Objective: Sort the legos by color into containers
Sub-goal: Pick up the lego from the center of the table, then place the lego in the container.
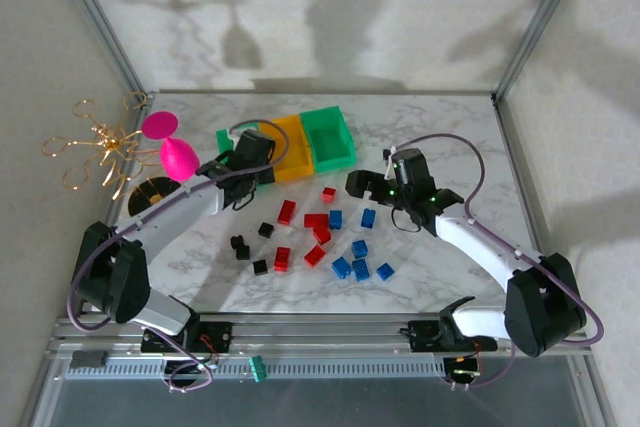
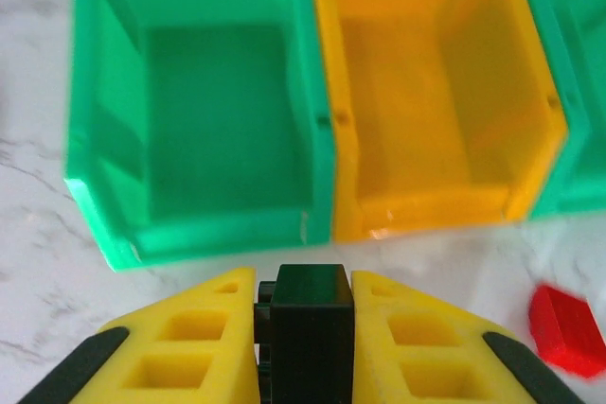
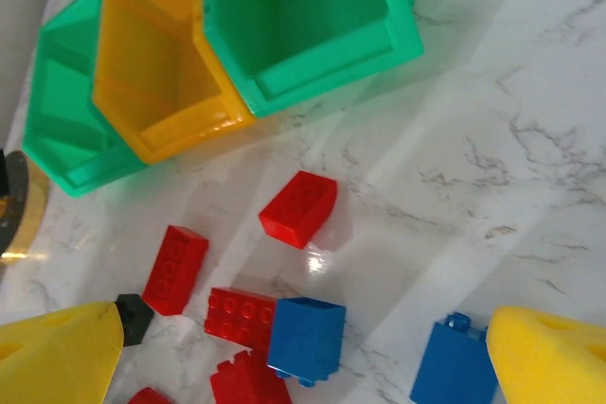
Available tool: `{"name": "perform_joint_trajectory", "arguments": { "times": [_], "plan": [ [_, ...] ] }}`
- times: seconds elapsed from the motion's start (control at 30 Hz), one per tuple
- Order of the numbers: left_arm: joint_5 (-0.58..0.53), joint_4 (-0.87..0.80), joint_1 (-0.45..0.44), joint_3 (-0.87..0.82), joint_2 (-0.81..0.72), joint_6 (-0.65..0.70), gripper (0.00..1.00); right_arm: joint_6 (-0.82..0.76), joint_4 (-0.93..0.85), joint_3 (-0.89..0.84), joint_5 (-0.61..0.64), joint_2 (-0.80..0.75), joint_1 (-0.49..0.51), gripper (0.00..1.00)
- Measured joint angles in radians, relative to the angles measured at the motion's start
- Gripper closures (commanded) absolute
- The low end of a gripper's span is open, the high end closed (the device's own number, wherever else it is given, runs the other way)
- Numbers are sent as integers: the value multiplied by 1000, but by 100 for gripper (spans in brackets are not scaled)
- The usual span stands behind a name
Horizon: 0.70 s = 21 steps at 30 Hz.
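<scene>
My left gripper (image 2: 303, 352) is shut on a black lego (image 2: 305, 295), which sits between the yellow fingers (image 2: 199, 338) just in front of the left green container (image 2: 104, 149). The orange container (image 2: 426, 215) is joined to that container's right, and both look empty. In the top view the left gripper (image 1: 252, 159) hangs at the row's near left side. My right gripper (image 1: 360, 184) stands open over the scattered legos, with a blue lego (image 3: 308, 333) and red legos (image 3: 299, 207) below it. Red (image 1: 287, 211), blue (image 1: 359, 248) and black (image 1: 240, 247) legos lie mid-table. The right green container (image 1: 335, 152) is at the row's right end.
A pink goblet toy (image 1: 172, 147) and a gold wire ornament (image 1: 100, 142) stand at the left rear. A black-and-gold disc (image 1: 155, 192) lies under the left arm. Metal frame posts rise at the table's back corners.
</scene>
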Motion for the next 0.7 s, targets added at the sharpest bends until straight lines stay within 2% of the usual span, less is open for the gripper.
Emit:
{"name": "perform_joint_trajectory", "arguments": {
  "times": [0.17,0.3,0.7],
  "plan": [
    [-69,39,64,66,99,0,78,4,27,2,-6,0,3,1],
    [-98,77,82,127,206,1,78,3,32,2,-5,0,4,1],
    [-109,143,124,254,440,-4,76,3,31,2,15,0,4,1]
  ]
}}
